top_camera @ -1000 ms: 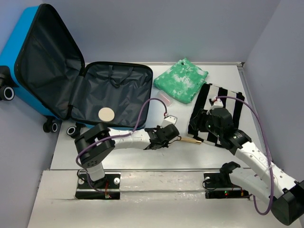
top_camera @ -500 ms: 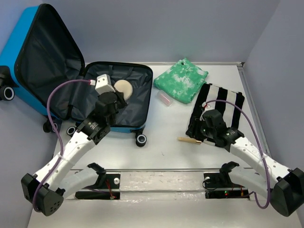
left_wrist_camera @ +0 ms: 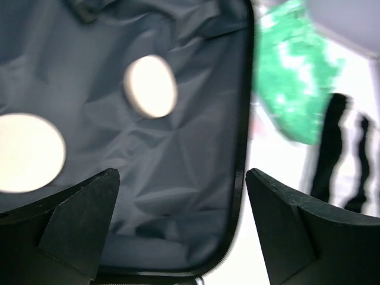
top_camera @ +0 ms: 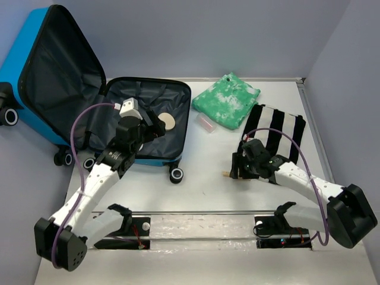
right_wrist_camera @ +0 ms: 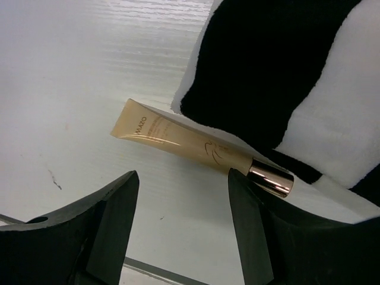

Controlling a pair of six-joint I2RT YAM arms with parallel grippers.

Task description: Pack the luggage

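The left claw (left_wrist_camera: 181, 172) hangs released over the luggage (top_camera: 59, 77), its jaws spread wide with nothing between them but black lining. The right claw (right_wrist_camera: 182, 173) is released too, held low over the bench (top_camera: 196, 196), gripping nothing.

We see the white bench carrying nearly everything. The luggage sits at its far left, lying open. Its blue-shelled lid stands tilted back to the left, and its base half rests flat on the bench, black lining up, with a black wheel (top_camera: 176, 174) at the near right corner. On the right side, close to the right claw, a black-and-white striped cloth (top_camera: 279, 127) is spread on the bench. Farther back, between that cloth and the luggage, lies a folded green-and-white cloth (top_camera: 227, 101).

Just ahead of the right claw's jaws we see a slim cream-gold tube (right_wrist_camera: 190, 148) lying flat on the bench. Its shiny cap (right_wrist_camera: 270, 178) is at the edge of the striped cloth, and we cannot tell whether they touch. Inside the luggage's base, two round cream discs (left_wrist_camera: 150, 86) lie on the lining, apart from one another, ahead of the left claw. A small pink item (top_camera: 205, 123) rests on the bench between the luggage and the green-and-white cloth; we cannot tell what it is.
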